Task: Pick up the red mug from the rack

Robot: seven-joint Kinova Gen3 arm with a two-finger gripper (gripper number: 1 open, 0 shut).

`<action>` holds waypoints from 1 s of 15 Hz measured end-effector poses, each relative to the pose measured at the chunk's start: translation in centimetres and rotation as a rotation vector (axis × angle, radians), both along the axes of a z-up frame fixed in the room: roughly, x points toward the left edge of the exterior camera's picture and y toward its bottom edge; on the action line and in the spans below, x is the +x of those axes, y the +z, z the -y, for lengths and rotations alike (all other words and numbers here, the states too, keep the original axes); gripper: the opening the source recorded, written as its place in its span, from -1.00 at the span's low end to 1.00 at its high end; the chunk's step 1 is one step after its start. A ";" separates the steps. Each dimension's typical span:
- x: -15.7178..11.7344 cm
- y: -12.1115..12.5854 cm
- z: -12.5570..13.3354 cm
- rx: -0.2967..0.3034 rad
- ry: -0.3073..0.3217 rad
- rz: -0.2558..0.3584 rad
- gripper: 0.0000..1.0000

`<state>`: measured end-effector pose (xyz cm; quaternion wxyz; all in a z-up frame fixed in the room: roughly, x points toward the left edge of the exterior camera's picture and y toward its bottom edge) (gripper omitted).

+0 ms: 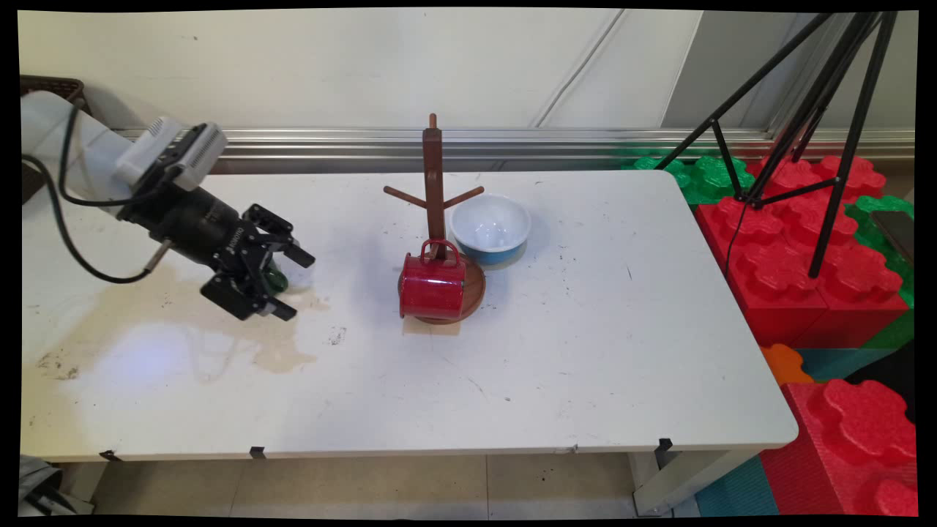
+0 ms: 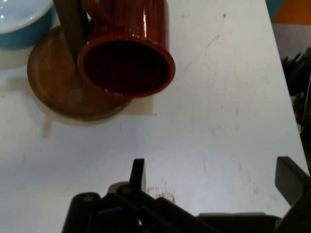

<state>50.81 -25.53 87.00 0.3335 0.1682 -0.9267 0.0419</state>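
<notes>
Main view shows me one red mug [image 1: 432,285] hanging by its handle above the round base of the one wooden mug tree [image 1: 434,192]. The long axis of the mug runs along the table toward my gripper [image 1: 290,283], and its open mouth faces the gripper; the handle points up and touches the post. One blue bowl [image 1: 490,229], white inside, stands just behind the tree, farther from the gripper than the mug. In the hand view the mug mouth [image 2: 126,68] is ahead and to the left of the middle between the fingers [image 2: 138,174]. The arm comes from the left, the hand low over the white table [image 1: 585,351] and tilted down. The two fingers are spread wide and hold nothing.
</notes>
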 end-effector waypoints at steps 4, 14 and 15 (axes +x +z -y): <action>-0.7 -1.1 0.4 0.010 0.024 -0.024 1.00; -2.3 -3.0 1.0 0.030 0.073 -0.081 1.00; -2.5 -3.3 1.1 0.032 0.079 -0.086 1.00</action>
